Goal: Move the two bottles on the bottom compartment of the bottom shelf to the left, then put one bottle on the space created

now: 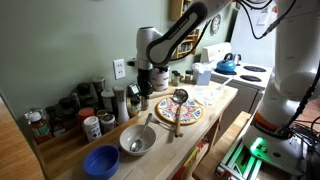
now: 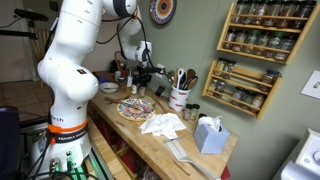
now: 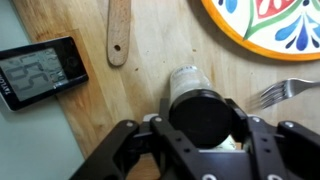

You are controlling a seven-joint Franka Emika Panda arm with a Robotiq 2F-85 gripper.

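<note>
My gripper [image 3: 200, 125] is shut around a small bottle with a black lid [image 3: 200, 112], its fingers on both sides, over the wooden counter [image 3: 140, 90] beside the colourful plate [image 3: 270, 25]. In both exterior views the gripper [image 1: 143, 92] [image 2: 143, 78] points down at the counter near the wall. The brown spice rack [image 2: 240, 88] hangs on the green wall, far to the right of the gripper. Its lowest tier [image 2: 232, 100] holds small bottles. The rack is out of view in the wrist view.
A wooden spoon [image 3: 118, 35], a black device [image 3: 35, 72] and a fork [image 3: 285, 92] lie near the bottle. Jars [image 1: 70, 110] line the wall. A blue bowl [image 1: 101, 160], white bowl [image 1: 137, 140], utensil holder [image 2: 180, 98], white cloth [image 2: 163, 124] and tissue box [image 2: 209, 133] stand on the counter.
</note>
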